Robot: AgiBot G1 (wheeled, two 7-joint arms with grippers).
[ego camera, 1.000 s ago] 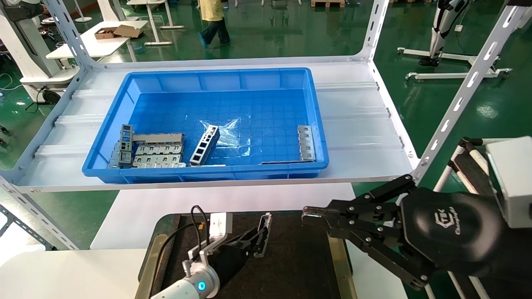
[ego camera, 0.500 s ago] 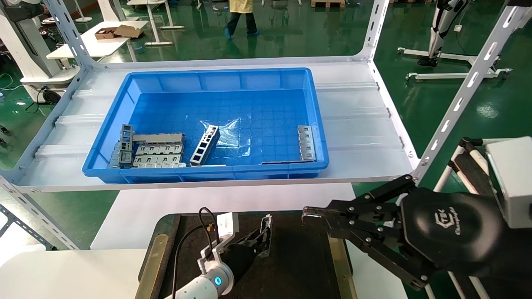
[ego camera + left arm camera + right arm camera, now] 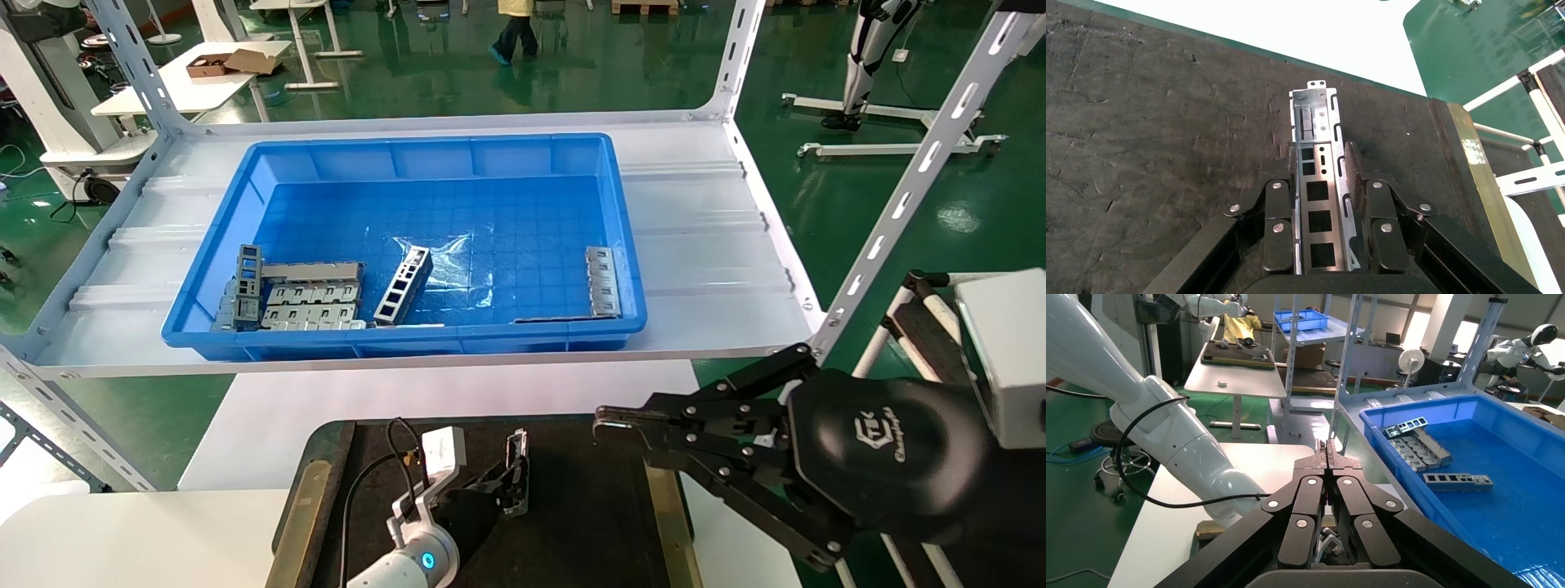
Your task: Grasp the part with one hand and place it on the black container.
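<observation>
Over the black container (image 3: 588, 523), left gripper (image 3: 1324, 184) clamps the part (image 3: 1318, 184).

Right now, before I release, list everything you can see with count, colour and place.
part: one, grey, over the tray in the left grip.
black container: one, black, nearest table.
blue bin: one, blue, on the shelf.
metal pieces in the bin: several, grey and silver, along its near side.
shelf: one, white, behind the tray.
left gripper: black, shut on the part.
right gripper: black, shut, parked at the tray's right.
</observation>
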